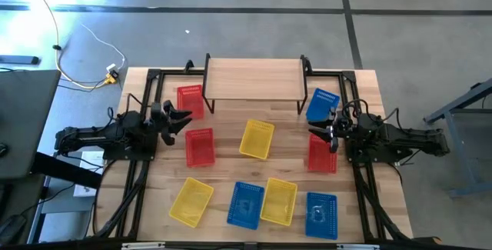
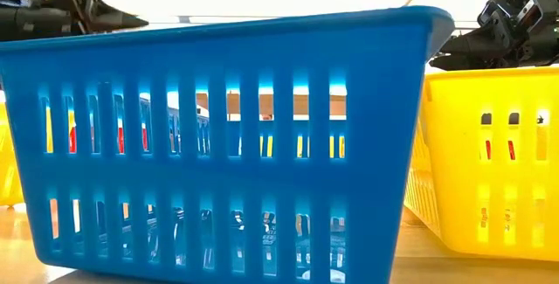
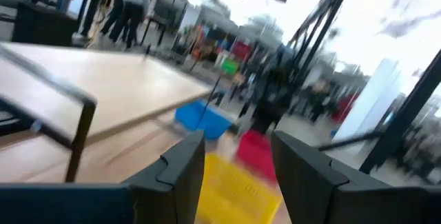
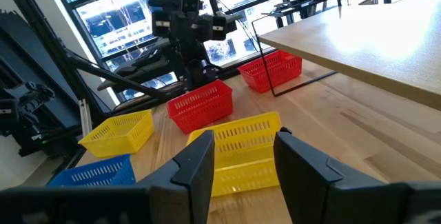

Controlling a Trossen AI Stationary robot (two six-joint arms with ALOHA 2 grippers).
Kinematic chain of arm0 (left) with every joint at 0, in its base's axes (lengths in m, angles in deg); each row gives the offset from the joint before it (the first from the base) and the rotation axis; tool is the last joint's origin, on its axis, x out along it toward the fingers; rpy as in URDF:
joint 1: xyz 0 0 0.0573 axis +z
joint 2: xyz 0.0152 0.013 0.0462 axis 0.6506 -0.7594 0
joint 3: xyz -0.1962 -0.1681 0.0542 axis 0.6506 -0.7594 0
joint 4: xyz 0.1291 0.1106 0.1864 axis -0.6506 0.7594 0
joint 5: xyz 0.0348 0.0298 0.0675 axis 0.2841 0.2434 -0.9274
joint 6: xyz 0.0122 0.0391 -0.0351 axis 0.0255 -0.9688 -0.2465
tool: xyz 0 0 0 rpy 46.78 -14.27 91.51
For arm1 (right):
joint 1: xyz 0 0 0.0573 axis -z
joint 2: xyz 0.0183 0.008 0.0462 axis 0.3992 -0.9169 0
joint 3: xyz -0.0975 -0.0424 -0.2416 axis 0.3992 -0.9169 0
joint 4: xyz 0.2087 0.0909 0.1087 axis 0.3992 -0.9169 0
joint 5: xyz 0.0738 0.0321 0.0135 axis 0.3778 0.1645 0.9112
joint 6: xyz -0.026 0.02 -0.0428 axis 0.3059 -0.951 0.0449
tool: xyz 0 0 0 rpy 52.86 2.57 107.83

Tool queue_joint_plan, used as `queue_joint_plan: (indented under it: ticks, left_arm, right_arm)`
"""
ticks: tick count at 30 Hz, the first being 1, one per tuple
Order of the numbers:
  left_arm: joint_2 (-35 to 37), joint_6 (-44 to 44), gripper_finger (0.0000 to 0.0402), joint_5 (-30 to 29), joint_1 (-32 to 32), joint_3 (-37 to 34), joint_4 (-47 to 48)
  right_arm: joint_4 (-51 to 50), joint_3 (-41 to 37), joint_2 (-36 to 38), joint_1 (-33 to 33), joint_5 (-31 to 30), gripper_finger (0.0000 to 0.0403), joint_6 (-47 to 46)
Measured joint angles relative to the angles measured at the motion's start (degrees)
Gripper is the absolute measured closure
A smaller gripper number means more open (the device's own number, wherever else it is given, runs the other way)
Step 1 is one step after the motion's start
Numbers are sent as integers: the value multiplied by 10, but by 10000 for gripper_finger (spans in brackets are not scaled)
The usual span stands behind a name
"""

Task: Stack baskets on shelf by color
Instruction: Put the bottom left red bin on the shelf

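Baskets: nine small mesh-walled tubs lay loose on the table, three red, three yellow, three blue, all in front of or beside the shelf.
Contents: every basket I could see into was empty.
Shelf: pale wooden top on thin black legs, at the table's far edge; top bare.
Nearest the shelf: a red basket by its left legs, a blue basket tilted by its right legs.
Left gripper: fingers part open, holding nothing, left of the shelf.
Right gripper: fingers part open, holding nothing, right of the shelf.
Room: a yellow basket sat in front of the shelf, between the grippers.
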Motion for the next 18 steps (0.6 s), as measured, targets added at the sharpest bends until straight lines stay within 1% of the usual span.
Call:
queue_joint_plan:
  ticks: [3, 7, 10, 14, 18]
  left_arm:
    - [0, 14, 243, -6, 0, 4, -32]
    - [-5, 48, 243, -40, 0, 31, -24]
    - [-23, 84, 243, -55, 0, 58, -6]
    - [-63, 133, 243, -70, 0, 123, 84]
    - [-126, 183, 243, -77, 0, 207, 213]
  right_arm:
    - [0, 0, 0, 0, 0, 268, 0]
    - [0, 0, 0, 0, 0, 268, 0]
    - [0, 0, 0, 0, 0, 268, 0]
    - [0, 0, 0, 0, 0, 268, 0]
    - [0, 0, 0, 0, 0, 268, 0]
